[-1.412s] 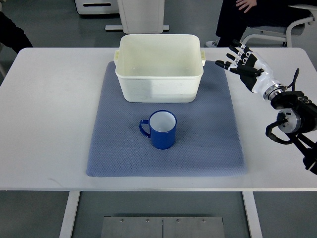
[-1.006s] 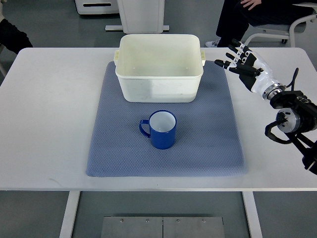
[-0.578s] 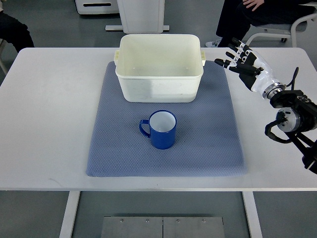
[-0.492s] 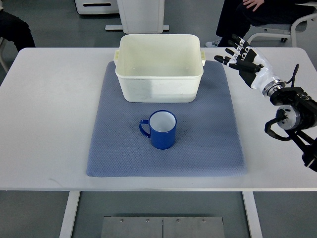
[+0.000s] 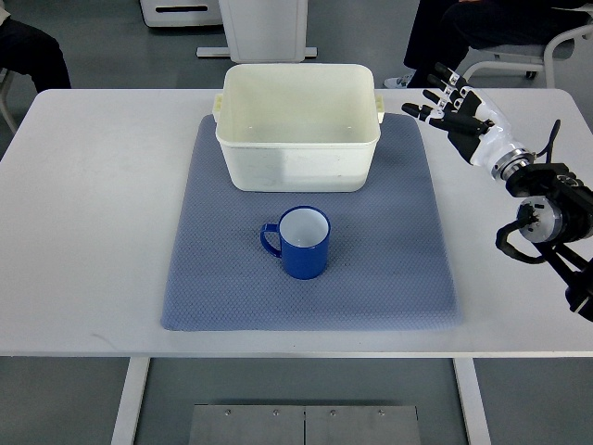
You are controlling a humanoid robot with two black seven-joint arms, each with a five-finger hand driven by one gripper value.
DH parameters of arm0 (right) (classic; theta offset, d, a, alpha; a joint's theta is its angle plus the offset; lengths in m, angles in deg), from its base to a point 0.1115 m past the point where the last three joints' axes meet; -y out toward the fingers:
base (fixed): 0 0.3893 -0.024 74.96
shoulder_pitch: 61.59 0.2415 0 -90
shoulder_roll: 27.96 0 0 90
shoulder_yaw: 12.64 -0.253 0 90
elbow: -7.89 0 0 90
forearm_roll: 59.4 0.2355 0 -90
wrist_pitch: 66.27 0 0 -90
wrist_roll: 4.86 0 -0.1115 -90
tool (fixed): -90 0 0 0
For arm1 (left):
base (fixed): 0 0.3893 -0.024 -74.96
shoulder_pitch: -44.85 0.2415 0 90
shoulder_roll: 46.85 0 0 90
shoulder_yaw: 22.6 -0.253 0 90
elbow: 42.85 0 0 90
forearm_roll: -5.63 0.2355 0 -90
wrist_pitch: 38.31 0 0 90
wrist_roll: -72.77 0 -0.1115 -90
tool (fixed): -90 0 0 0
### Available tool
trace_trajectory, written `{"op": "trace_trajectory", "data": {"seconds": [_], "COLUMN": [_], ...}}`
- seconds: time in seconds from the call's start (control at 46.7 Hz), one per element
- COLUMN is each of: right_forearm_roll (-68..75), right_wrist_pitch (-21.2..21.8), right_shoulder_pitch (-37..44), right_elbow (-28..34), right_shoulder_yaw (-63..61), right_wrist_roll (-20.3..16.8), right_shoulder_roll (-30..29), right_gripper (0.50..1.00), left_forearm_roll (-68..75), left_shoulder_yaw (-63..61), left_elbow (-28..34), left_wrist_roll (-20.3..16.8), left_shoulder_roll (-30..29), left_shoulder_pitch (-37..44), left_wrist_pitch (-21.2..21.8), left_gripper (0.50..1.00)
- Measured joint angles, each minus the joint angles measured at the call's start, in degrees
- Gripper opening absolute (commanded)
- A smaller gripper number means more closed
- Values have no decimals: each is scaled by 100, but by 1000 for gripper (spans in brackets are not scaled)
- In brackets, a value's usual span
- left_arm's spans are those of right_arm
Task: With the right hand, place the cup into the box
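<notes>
The cup is blue with a white inside. It stands upright on the gray-blue mat, near the middle, with its handle pointing to the left. The box is a pale tub that sits on the far part of the mat, just behind the cup, and nothing shows inside it. The right hand is over the table, up by the far right corner of the mat and near the right end of the box. Its fingers are spread wide and hold nothing. It is well apart from the cup. The left arm cannot be seen. A person sits past the far side of the table, and only dark clothes and a light shoe show. I think the job is at its very start: the hand has to reach the cup first, and no grab has been made yet. The next move calls for the hand to swing down and toward the middle of the mat, come at the cup from its right side, away from the handle, and close around it without knocking it over. Then it can lift the cup over the near wall of the box.
</notes>
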Motion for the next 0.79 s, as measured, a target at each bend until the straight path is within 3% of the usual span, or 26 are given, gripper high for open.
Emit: {"op": "trace_trajectory", "data": {"seconds": [0.792], "right_forearm_roll": [1], "right_wrist_pitch": [0], "right_shoulder_pitch": [164], "right_elbow": [16], "right_shoulder_yaw": [-32], "right_wrist_roll": [0], "right_shoulder_roll": [9], "right_gripper": [1000], "left_forearm_roll": [0], "left_shoulder_yaw": [0], "left_elbow": [0], "left_wrist_roll": [0], "left_shoulder_roll": [0], "left_shoulder_pitch": [0], "left_wrist_pitch": [0], "left_gripper": [1000]}}
